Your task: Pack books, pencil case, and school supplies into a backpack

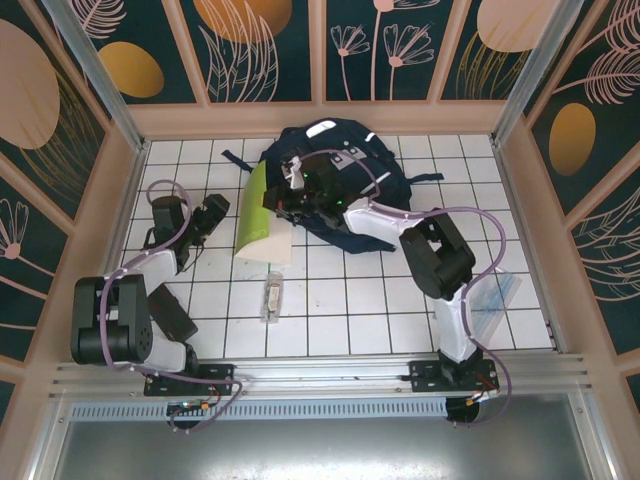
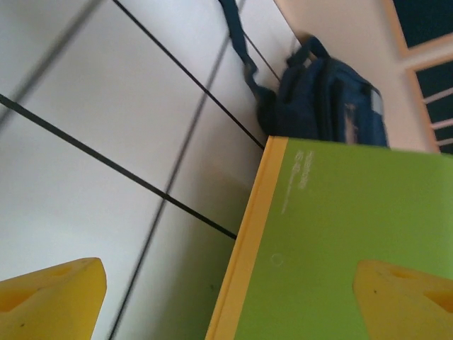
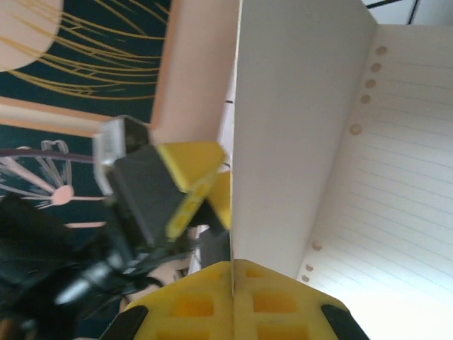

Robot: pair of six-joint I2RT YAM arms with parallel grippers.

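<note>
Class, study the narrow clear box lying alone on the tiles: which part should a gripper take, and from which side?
Take the clear box at its middle, across its narrow width, coming straight down from above. It lies flat on the table, long axis pointing roughly toward the backpack, with both long sides apparently free, so closing on them looks unobstructed.

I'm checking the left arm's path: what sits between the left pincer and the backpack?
In the top view, the lime-green book, gripped by the right pincer, stands between the left pincer and the backpack.
</note>
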